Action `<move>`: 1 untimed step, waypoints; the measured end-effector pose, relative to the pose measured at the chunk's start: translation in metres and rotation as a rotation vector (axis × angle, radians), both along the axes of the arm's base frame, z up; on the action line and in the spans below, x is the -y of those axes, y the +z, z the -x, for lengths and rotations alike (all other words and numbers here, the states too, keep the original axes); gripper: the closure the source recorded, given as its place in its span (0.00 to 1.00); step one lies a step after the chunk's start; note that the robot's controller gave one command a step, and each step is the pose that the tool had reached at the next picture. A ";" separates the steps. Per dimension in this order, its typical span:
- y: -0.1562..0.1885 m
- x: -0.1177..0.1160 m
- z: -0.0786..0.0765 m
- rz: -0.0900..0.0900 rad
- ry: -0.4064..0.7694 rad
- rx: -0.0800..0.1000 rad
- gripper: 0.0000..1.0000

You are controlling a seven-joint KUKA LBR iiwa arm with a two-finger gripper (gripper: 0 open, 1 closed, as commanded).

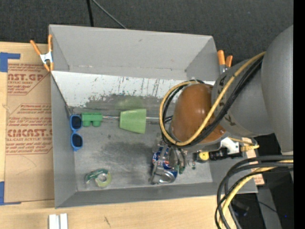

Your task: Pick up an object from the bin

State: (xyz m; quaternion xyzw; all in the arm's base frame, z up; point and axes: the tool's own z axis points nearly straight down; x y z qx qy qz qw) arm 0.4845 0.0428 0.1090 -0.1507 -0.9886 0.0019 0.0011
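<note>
A: Where does the gripper (164,162) sit?

B: Low in the bin (128,56), front right part, under the arm's orange cover (193,111).

A: Apart or together?

B: Cannot tell. The wrist and cables crowd it.

A: Anything at its tip?

B: A small shiny blue-and-silver thing (167,174) with bits of red, on the floor near the front wall, right at the gripper's end. Gripped or only touched: cannot tell.

A: Other items?

B: A pale green wedge (133,120) lies mid-bin, left of the cover. A darker green piece (91,120) lies further left, in line with it. Blue sunglasses (75,131) rest against the left wall. A greenish roll (98,177) lies in the front left corner, well apart from the gripper.
</note>
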 end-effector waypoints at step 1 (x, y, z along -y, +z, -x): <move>-0.004 -0.004 0.005 -0.005 0.517 0.000 0.00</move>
